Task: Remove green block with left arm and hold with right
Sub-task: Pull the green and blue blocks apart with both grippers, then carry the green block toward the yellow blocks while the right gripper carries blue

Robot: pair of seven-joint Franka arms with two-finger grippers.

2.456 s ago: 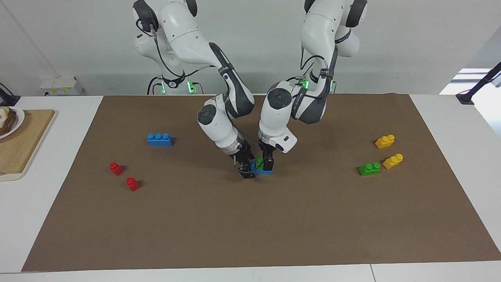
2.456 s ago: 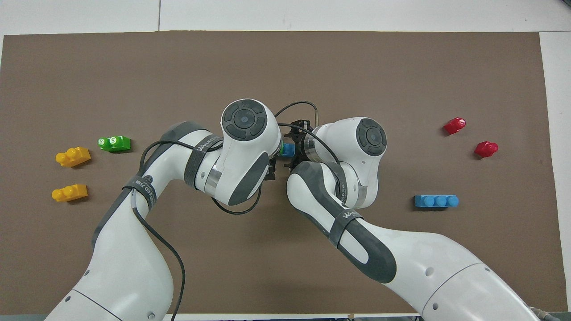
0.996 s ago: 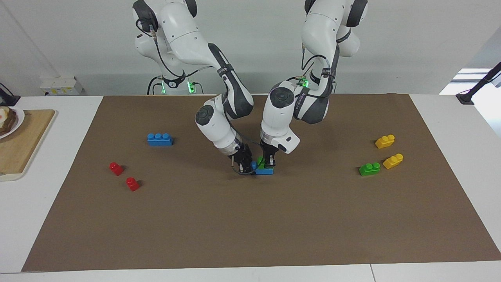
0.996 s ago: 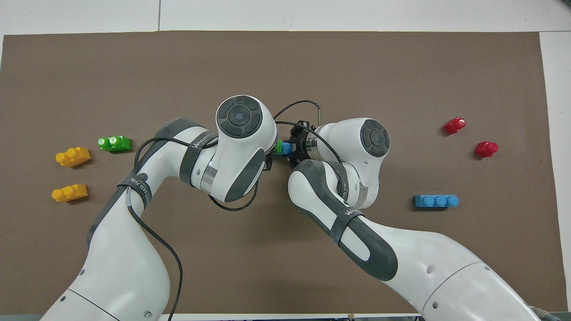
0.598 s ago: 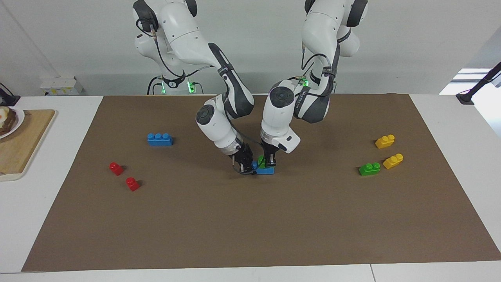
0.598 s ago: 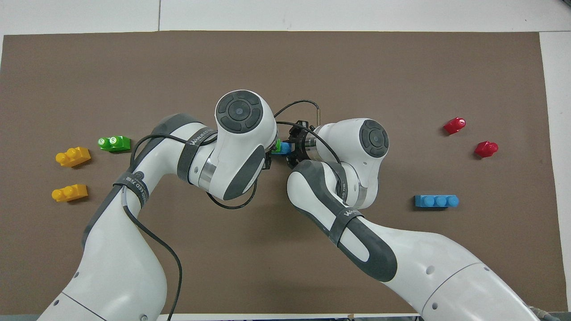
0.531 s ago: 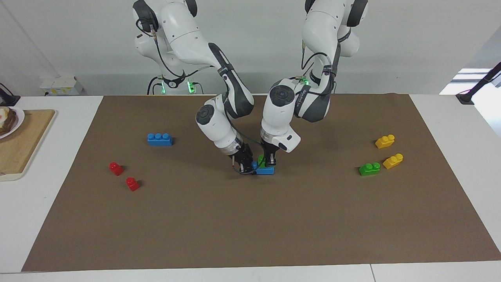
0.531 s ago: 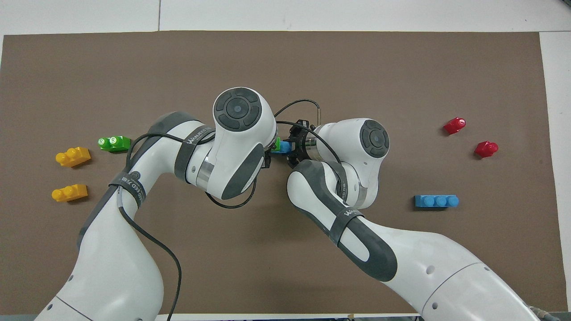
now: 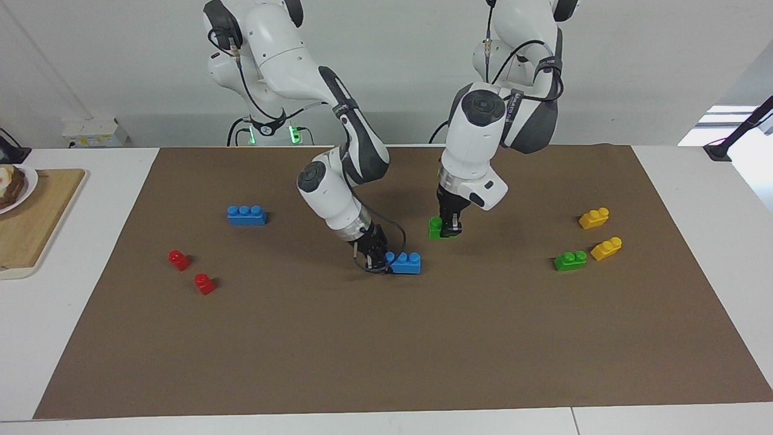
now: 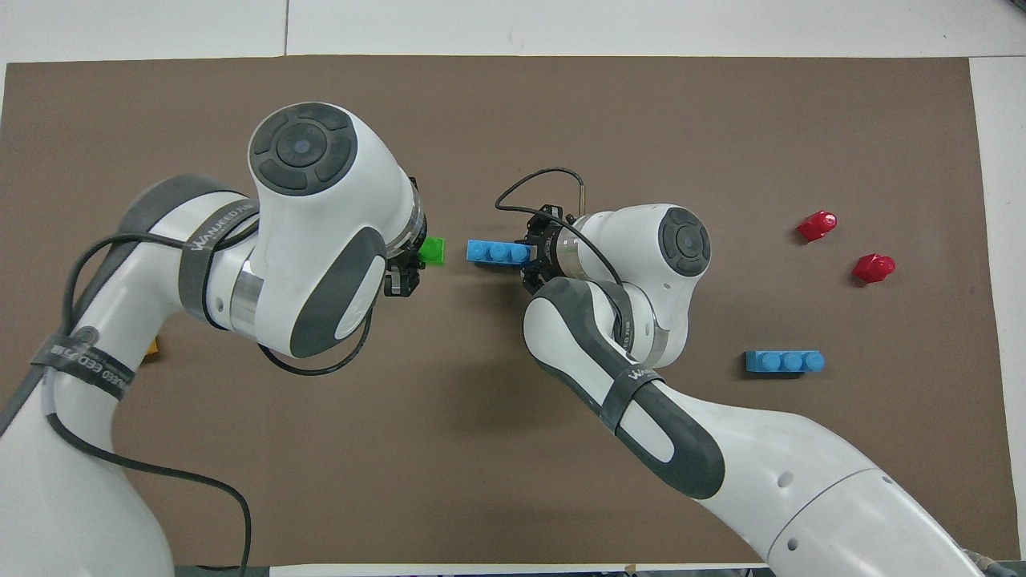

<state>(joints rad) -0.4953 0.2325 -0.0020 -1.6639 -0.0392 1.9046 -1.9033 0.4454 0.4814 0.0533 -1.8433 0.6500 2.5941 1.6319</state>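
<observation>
Covering most of a white table (image 9: 694, 181) is a matte brown mat (image 9: 386, 338), with a plain pale wall behind the robots; a wooden board (image 9: 36, 211) lies on the table's edge at the right arm's end.

The left gripper (image 9: 450, 228) hangs over the mat's middle, clenched on the green block (image 9: 436, 228) — a small glossy plastic brick, lifted clear of the mat, its long axis roughly level and running along the table's length; its studs cannot be made out. The right gripper (image 9: 377, 257), below a shiny silver band, is down at the mat and clamped on 1 end of a blue brick (image 9: 406, 263) with 3 round studs facing up; that brick lies flat, long axis along the table, apart from the green block.

Toward the left arm's end of the mat lie a second green brick (image 9: 570, 260) and 2 yellow bricks (image 9: 606, 248), close together; toward the right arm's end lie another 3-stud blue brick (image 9: 246, 215) and 2 small red pieces (image 9: 179, 260) — all smooth moulded plastic.
</observation>
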